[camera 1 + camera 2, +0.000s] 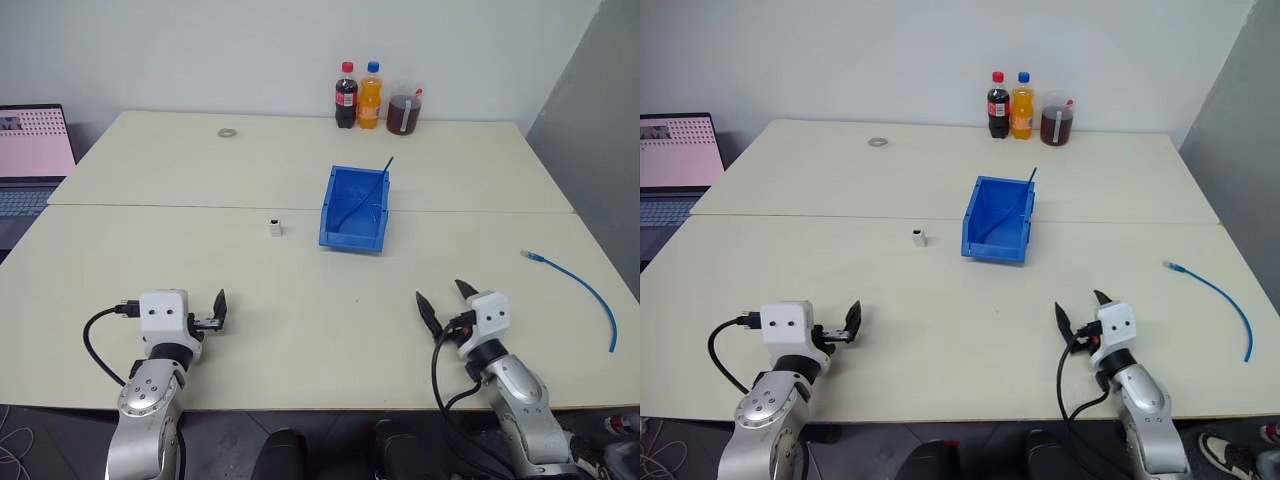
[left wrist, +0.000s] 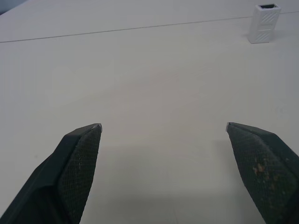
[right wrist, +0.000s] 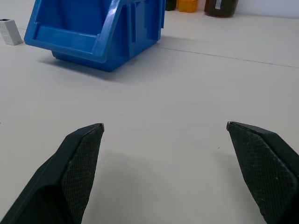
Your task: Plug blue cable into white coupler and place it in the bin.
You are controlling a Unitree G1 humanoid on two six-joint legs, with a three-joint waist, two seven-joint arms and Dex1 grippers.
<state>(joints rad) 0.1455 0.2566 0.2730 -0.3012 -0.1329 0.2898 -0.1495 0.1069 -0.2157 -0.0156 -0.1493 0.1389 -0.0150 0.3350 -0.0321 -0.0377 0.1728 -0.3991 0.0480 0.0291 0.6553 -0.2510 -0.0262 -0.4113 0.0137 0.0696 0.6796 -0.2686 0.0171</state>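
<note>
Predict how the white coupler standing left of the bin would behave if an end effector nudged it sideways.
The white coupler stands upright on a small base, taller than wide, so it would probably tip rather than slide. It looks like a tiny plastic block, so it is likely light and rigid. On the smooth table it may skid away.

Two bottles (image 1: 357, 96), one jar (image 1: 404, 110), one bin (image 1: 355, 209), one coupler (image 1: 275, 227), two cables (image 1: 575, 283), one laptop (image 1: 30, 160).

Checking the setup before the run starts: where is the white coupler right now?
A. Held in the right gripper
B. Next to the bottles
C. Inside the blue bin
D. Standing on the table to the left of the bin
D: the white coupler stands alone on the table, left of the bin.
</note>
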